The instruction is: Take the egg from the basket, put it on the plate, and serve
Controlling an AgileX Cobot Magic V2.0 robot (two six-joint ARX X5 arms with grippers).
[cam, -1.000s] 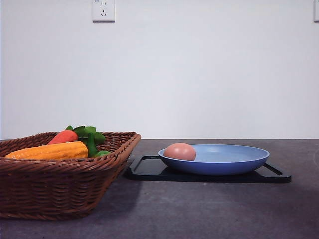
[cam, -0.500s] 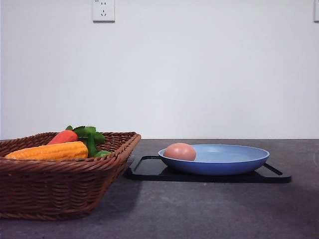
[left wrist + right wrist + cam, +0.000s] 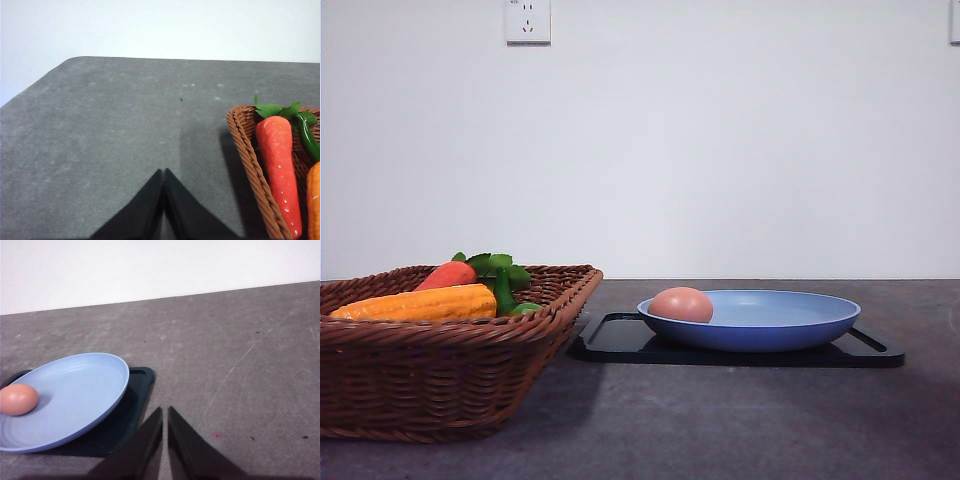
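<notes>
Already the egg (image 3: 681, 304) lies in the light blue plate (image 3: 790, 330), near its rim on the wicker basket (image 3: 440, 385) side, so the transfer looks done and serving remains: judging by this, the plate on its black tray (image 3: 620, 345) needs gripping. Both the left tool (image 3: 163, 175) and right tool (image 3: 165, 412) are pressed together, empty, above bare worktop (image 3: 740, 420).
</notes>
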